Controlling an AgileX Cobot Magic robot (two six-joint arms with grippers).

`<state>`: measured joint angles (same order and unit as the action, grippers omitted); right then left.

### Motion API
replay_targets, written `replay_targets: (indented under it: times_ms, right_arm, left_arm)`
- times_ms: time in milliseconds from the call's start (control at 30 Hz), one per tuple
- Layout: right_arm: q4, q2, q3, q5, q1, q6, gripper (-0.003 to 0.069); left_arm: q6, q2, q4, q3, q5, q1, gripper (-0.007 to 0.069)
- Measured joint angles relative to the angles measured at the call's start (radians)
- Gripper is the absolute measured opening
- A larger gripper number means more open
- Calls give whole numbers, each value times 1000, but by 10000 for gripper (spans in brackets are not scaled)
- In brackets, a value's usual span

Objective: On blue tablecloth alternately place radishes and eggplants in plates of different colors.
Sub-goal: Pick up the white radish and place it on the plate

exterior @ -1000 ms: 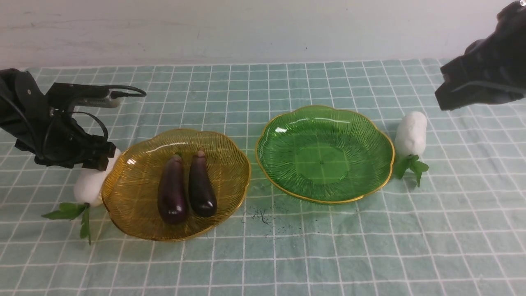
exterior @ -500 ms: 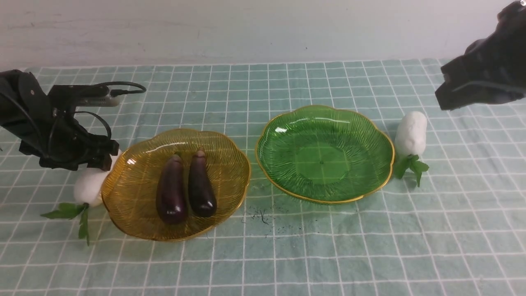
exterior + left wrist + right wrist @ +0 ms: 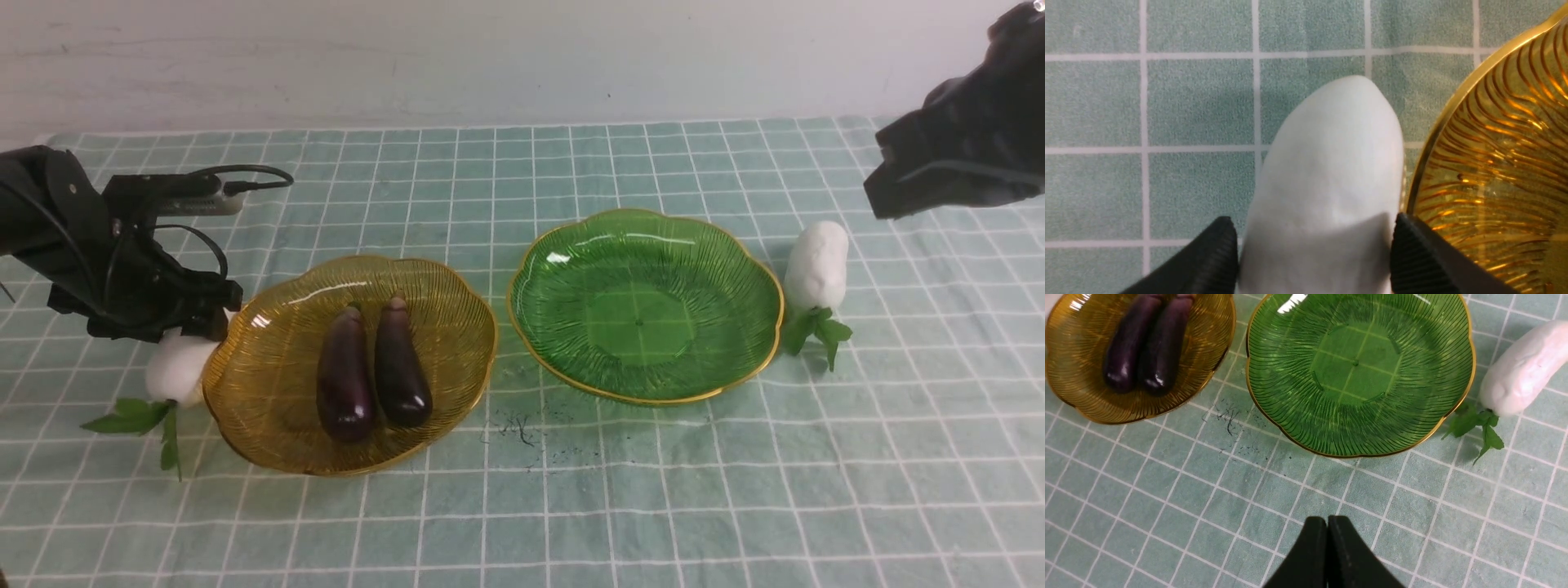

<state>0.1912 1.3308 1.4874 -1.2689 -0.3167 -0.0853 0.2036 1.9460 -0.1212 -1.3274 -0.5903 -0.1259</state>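
Pale wall (image 3: 490,57) backs the far edge of the cloth (image 3: 571,506), a teal sheet with a white grid, slightly wrinkled. We see two ribbed, gold-rimmed plates side by side across its middle. The amber plate (image 3: 269,445) sits toward the left edge and the green plate (image 3: 645,245) toward the right edge, near each other but apart.

Inside the amber plate lie the left eggplant (image 3: 345,384) and the right eggplant (image 3: 400,367), close together and lengthwise, with their narrow stem ends pointing to the far edge. The grid shows through the green plate's centre. A scatter of dark specks (image 3: 522,429) marks the cloth between the plates, toward the near edge.

The left radish (image 3: 174,369) lies on the cloth just beside the amber plate's left rim, its leaves spread toward the near edge. We cannot tell whether radish and rim touch. The left gripper (image 3: 1312,228) is down over the radish's far end. In the wrist view its black fingers (image 3: 1216,253) press against both flanks of the white body, clasping it while it rests on the cloth.

The right radish (image 3: 816,265) lies just beside the green plate's right rim, leaves toward the near edge. The right gripper (image 3: 1327,522) hangs above the far right corner, well apart from that radish. Its fingers are pressed together and hold nothing.
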Motion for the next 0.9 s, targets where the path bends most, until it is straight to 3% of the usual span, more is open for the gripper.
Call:
replay_targets:
  times_ms: [433,900]
  right_arm:
    - [0,0,0,0,0,8,-15]
    - [3,0,0,0,0,8,-15]
  left_arm:
    - [0,19,10,-15,-5,-3,404]
    - [-32,5,74,-160,-218,-5,391]
